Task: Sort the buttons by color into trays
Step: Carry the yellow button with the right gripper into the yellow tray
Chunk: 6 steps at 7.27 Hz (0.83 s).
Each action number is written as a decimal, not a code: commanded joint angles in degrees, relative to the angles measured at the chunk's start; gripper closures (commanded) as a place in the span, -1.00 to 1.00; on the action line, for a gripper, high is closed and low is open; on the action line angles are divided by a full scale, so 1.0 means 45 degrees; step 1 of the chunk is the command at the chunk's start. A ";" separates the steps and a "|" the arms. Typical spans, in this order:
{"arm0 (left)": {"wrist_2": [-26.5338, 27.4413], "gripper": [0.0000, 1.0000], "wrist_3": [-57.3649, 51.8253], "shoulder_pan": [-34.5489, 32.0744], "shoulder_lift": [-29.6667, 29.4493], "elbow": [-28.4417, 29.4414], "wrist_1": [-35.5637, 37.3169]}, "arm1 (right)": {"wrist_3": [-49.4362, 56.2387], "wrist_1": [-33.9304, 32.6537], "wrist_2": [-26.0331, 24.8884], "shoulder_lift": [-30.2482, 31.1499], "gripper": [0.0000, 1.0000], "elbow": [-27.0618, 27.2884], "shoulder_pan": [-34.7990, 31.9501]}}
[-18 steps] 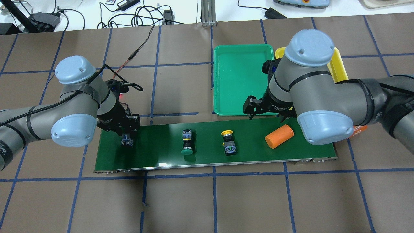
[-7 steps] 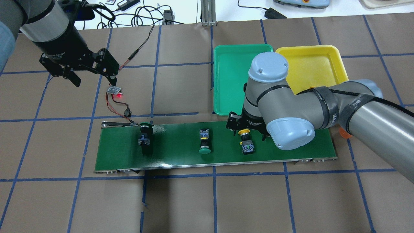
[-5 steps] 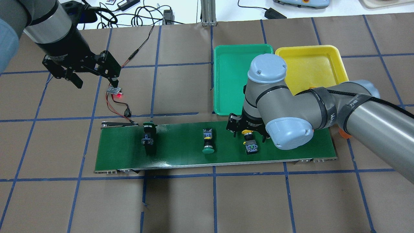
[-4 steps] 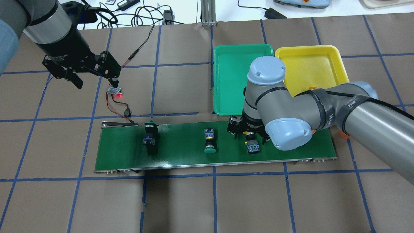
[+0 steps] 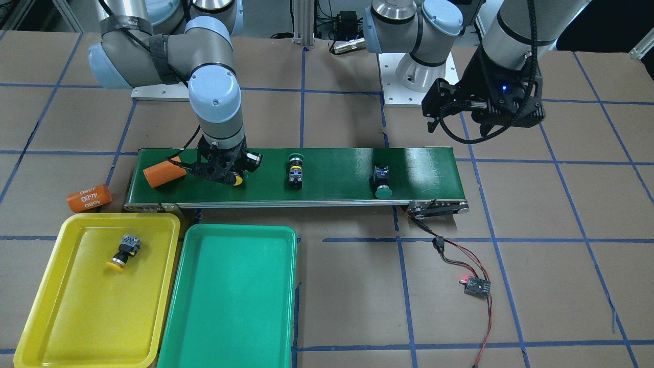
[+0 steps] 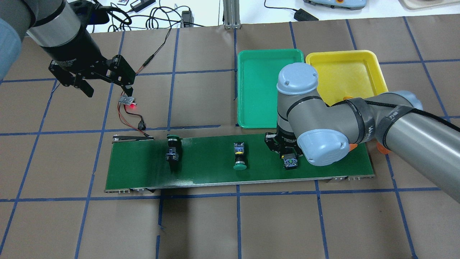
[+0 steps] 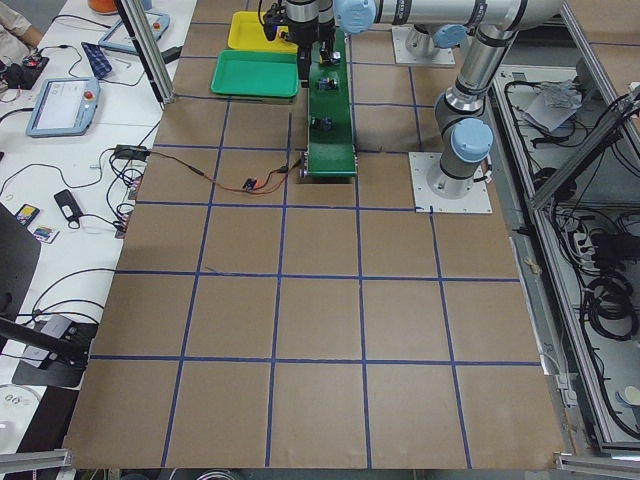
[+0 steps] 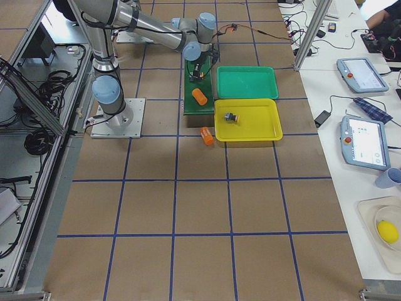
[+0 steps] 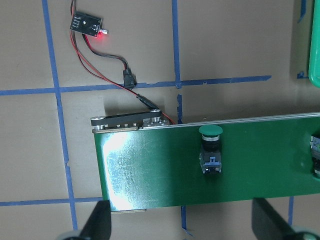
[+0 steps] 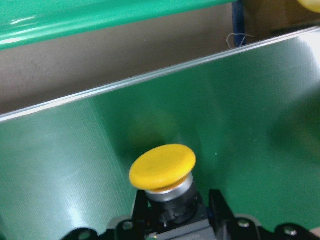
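Right wrist-mounted shows right gripper (image 10: 177, 207) clamped on the yellow button (image 10: 162, 167) on the conveyor belt (image 10: 250, 125); grasp step looks done, next needs lift and carry to yellow tray (image 5: 76, 317); left gripper (image 6: 109, 92) spread, idle.

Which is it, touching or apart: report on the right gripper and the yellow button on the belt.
Touching. Right wrist view: the fingers of the right gripper hold the yellow button at its body.
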<state>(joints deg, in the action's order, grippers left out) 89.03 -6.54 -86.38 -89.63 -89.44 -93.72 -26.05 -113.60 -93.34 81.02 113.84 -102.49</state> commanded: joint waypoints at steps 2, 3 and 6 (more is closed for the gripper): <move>0.0136 -1.00 0.0047 0.0036 0.0054 -0.0028 0.0007 | 0.0220 0.0498 -0.0273 0.0630 1.00 -0.1386 0.1536; 0.0195 -1.00 0.0066 0.0036 0.0094 0.0050 0.0045 | 0.0976 0.0266 -0.0157 0.0532 1.00 -0.2029 0.2687; 0.0234 -1.00 0.0106 0.0036 -0.0023 0.0051 -0.0033 | 0.2743 -0.1306 -0.0019 -0.1762 1.00 -0.3945 0.4494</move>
<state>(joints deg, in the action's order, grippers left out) 89.92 -6.11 -86.23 -89.67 -89.22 -93.84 -14.92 -114.86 -93.68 78.22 99.39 -84.60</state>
